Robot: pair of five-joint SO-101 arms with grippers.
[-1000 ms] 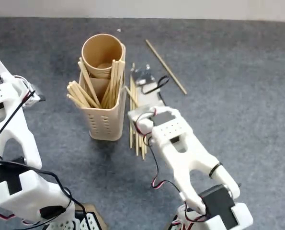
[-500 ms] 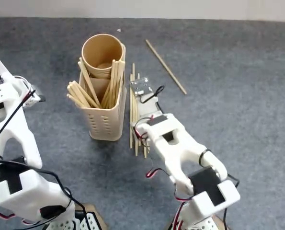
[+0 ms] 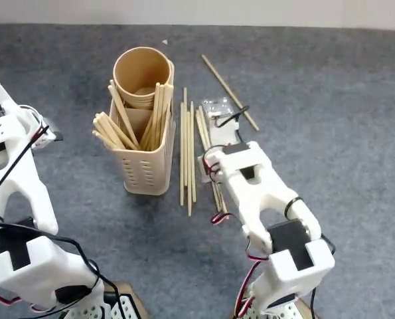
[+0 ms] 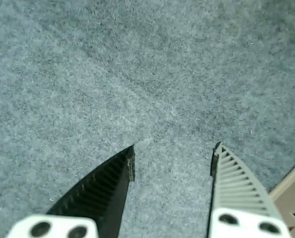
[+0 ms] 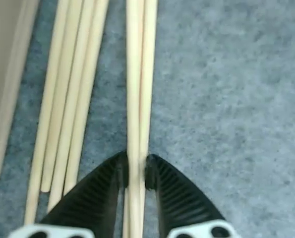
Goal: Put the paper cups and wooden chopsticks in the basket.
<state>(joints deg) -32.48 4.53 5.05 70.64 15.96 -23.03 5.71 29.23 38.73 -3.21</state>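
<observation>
Right fingers [image 5: 103, 192] clamp three chopsticks [image 5: 138, 74]; four loose chopsticks [image 5: 74, 99] lie just beside them. Left fingers [image 4: 106, 186] stand wide apart, empty.

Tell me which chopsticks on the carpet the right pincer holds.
The three chopsticks between the tips of the right pincer, set apart from the four loose chopsticks beside the basket and the lone chopstick farther off.

Grey, carpet-like surface [image 3: 330, 100] under soft, even light, fuzzy in texture and running back to a pale, plain strip of wall [image 3: 250, 12] along the far edge.
</observation>
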